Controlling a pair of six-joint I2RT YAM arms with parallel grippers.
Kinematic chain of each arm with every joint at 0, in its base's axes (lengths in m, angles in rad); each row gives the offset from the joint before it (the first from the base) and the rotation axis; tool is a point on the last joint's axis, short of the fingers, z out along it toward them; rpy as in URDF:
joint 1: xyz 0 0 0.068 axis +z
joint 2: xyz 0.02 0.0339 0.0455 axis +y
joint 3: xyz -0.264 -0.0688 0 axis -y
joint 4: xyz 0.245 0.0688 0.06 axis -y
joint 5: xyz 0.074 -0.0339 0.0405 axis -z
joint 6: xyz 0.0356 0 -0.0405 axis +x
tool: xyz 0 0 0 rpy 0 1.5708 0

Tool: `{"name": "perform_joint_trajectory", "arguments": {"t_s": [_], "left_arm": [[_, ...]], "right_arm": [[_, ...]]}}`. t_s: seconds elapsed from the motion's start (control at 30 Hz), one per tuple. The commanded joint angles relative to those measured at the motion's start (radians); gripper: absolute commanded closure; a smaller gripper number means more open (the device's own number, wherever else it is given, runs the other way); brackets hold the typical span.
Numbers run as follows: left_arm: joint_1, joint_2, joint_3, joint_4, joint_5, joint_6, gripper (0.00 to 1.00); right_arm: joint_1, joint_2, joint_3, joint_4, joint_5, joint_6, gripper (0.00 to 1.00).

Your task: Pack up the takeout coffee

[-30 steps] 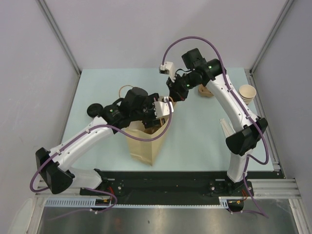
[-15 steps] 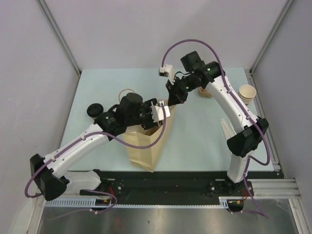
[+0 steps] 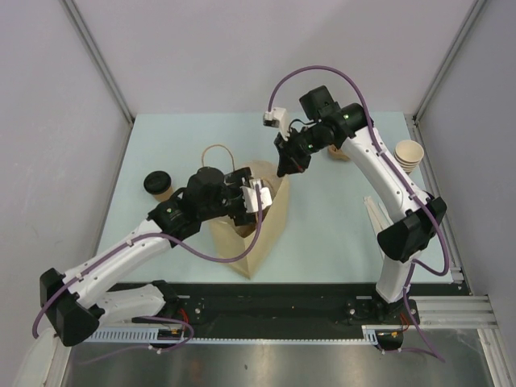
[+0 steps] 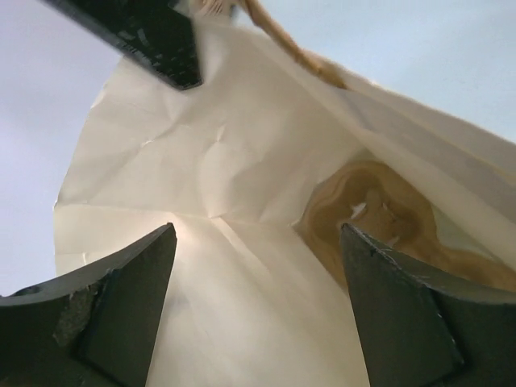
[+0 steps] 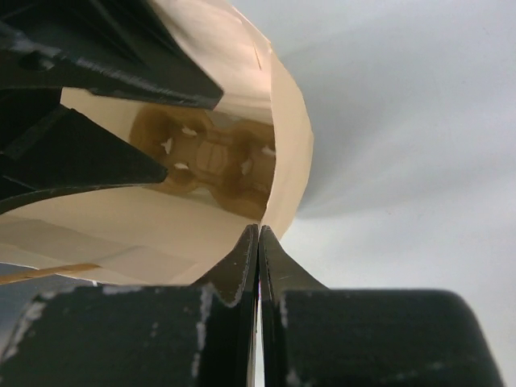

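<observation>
The takeout coffee (image 3: pixel 409 153), a brown kraft cup with a black lid, stands left of the bag, clear of both grippers. The tan paper bag (image 3: pixel 246 242) stands open in the middle. My left gripper (image 3: pixel 256 196) hangs open over its mouth with nothing between its fingers. In the left wrist view, the left gripper (image 4: pixel 258 234) looks down the bag's pale inner wall (image 4: pixel 201 161). My right gripper (image 3: pixel 282 171) is shut on the bag's far rim (image 5: pixel 290 137), right gripper (image 5: pixel 259 230) pinching the paper edge. A brown moulded piece (image 4: pixel 379 214) lies at the bag's bottom.
The takeout coffee cup with a black lid (image 3: pixel 158 185) stands left of the bag. White wrapped straws (image 3: pixel 375 214) lie beside the right arm. A brown object (image 3: pixel 339 151) is partly hidden behind the right arm. The bag's twisted handle (image 3: pixel 216 153) sticks up at the back.
My left arm has drawn back toward the near left, uncovering the lidded cup and the bag's handle. Its jaws narrowed, then widened again. The right gripper has kept hold of the rim.
</observation>
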Motion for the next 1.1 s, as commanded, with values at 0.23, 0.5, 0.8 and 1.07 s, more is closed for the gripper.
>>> {"name": "perform_joint_trajectory", "arguments": {"t_s": [0.23, 0.5, 0.8, 1.07], "left_arm": [[-0.006, -0.036, -0.020, -0.067, 0.236, 0.335, 0.12], [-0.004, 0.103, 0.166, -0.264, 0.210, 0.329, 0.09], [-0.003, 0.114, 0.195, -0.350, 0.170, 0.292, 0.05], [0.009, 0.116, 0.163, -0.295, 0.182, 0.200, 0.38]], "right_arm": [[-0.005, -0.037, -0.005, 0.049, 0.029, 0.002, 1.00], [-0.005, -0.045, -0.006, 0.041, 0.032, -0.008, 1.00], [-0.028, -0.045, -0.011, 0.029, 0.039, -0.021, 1.00], [-0.071, -0.080, -0.003, 0.052, -0.007, 0.016, 0.64]]}}
